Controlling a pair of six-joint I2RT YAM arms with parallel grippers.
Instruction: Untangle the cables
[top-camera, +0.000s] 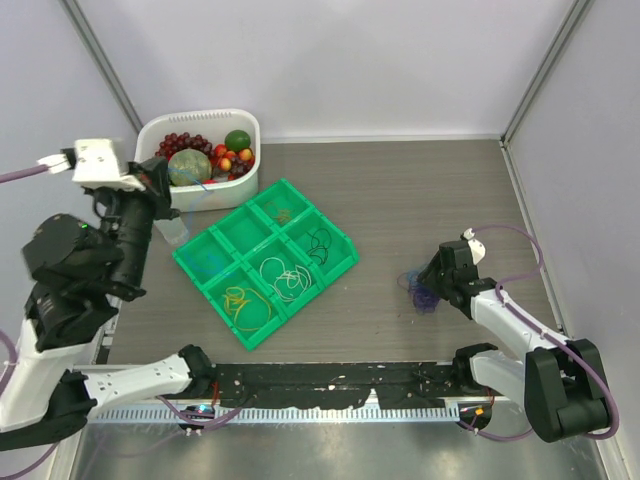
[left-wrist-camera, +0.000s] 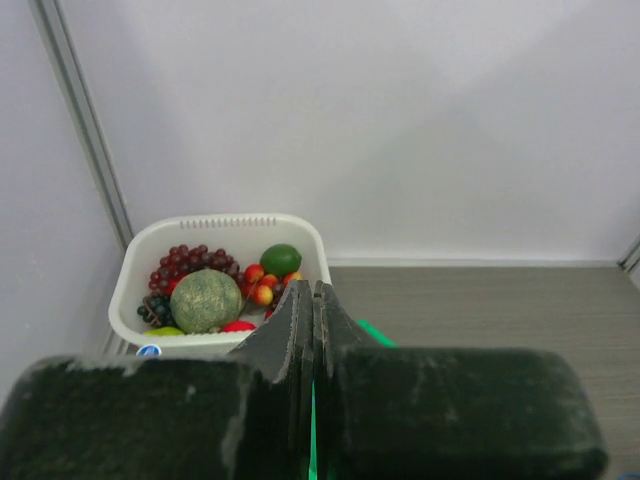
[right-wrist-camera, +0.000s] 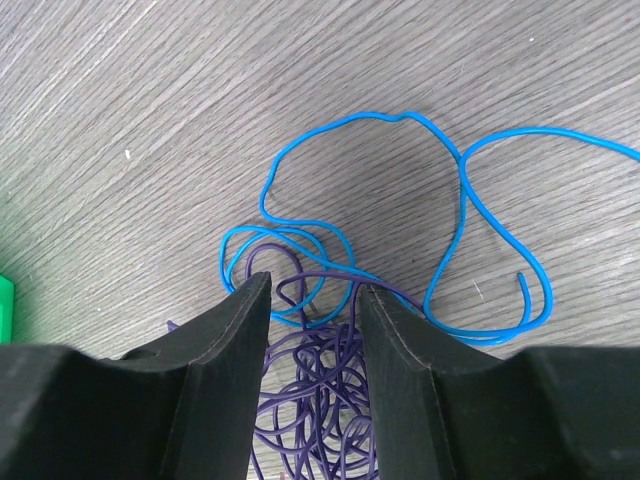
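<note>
This looks like a robotics lab test cell: plain white panel walls (top-camera: 330, 60) held in bare aluminium posts (top-camera: 105, 70) at eleven and one o'clock box in a wood-grain table (top-camera: 430, 200). Two black-and-white robot arms (top-camera: 520, 325) are bolted along a metal rail (top-camera: 330, 410) at its six o'clock edge. What lies on it reads as staged practice material rather than household goods: a white tub (top-camera: 200, 116) of toy-like fruit (top-camera: 190, 165) at ten o'clock, and a green compartment tray (top-camera: 210, 300) left of centre holding thin coloured cables (top-camera: 285, 278).
</note>
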